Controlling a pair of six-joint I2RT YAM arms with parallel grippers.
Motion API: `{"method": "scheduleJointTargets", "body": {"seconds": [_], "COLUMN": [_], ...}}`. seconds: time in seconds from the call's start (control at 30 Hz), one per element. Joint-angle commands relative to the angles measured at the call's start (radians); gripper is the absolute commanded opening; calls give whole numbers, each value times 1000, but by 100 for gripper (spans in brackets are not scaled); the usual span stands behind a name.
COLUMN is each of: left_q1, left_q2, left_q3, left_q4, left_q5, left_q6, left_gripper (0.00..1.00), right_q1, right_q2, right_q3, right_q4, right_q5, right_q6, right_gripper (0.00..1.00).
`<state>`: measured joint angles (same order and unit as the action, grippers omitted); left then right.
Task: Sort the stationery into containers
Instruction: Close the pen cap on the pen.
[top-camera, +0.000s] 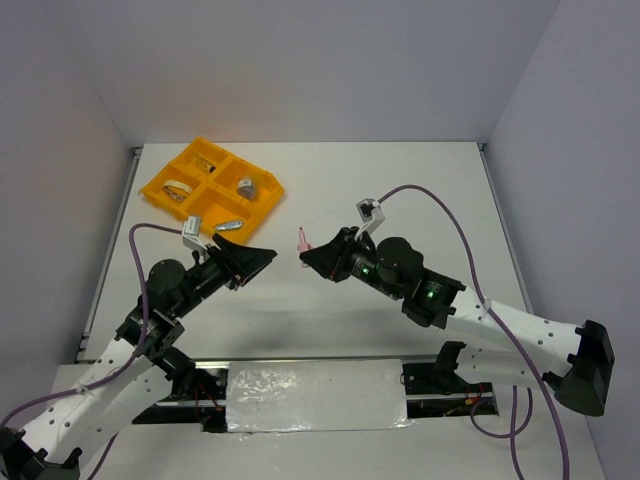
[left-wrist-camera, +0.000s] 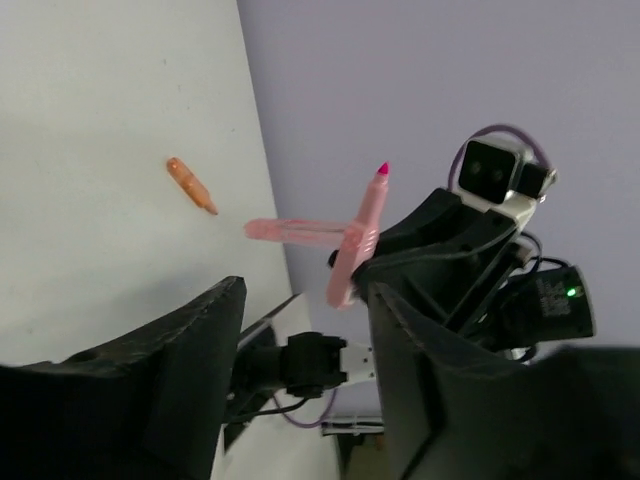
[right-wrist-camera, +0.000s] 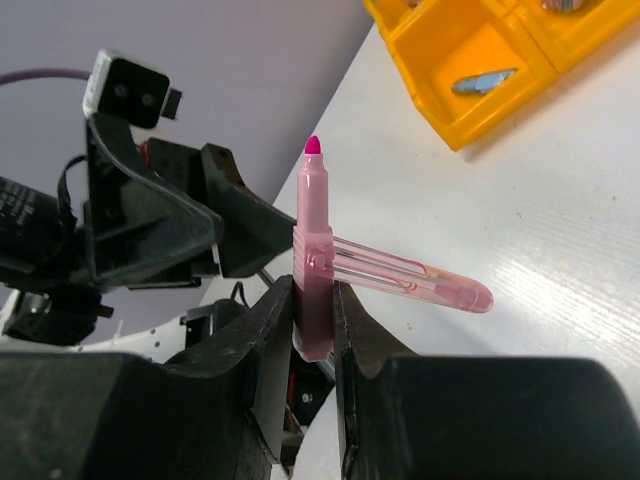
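The right gripper, clamped on a nearly level pink plastic marker, faces the open, empty left gripper just left of it; the orange-yellow divided plastic tray lies farther left.

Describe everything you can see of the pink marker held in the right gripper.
The pink marker looks like translucent plastic, with a bare magenta tip. A clear pink cap juts sideways from its middle. It is held nearly level, off the white table, clamped at its rear end in the right gripper. Nothing else touches it.
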<state>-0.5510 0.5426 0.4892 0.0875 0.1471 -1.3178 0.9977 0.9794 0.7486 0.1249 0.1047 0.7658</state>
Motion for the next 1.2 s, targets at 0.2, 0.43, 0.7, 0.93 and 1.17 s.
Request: {"method": "scheduleJointTargets", "body": {"seconds": [0.2,0.43,0.7,0.93,1.17], "left_q1": [-12,-49,-56,-56,-56], "left_q2": [68,235,296,266,267], "left_q3": [-4,-54,-15,15,-8], "left_q4": [58,400,505,437,524], "left_q5": [89,273,276,200,195], "left_q6": [-34,-101,-74,26,75], "left_gripper": [11,44,58,62,77], "right_q1": [-41,-41,-4,12,18], "right_q2": [-24,116,143,52,-8], "right_q3": [138,233,186,32,-40], "right_q4": [90,195,242,236,222], "right_q5": [-55,-302,-366,-344,-335], "right_q6": [-3,-37,-32,-10,12], "right_gripper": [0,0,0,0,0]}}
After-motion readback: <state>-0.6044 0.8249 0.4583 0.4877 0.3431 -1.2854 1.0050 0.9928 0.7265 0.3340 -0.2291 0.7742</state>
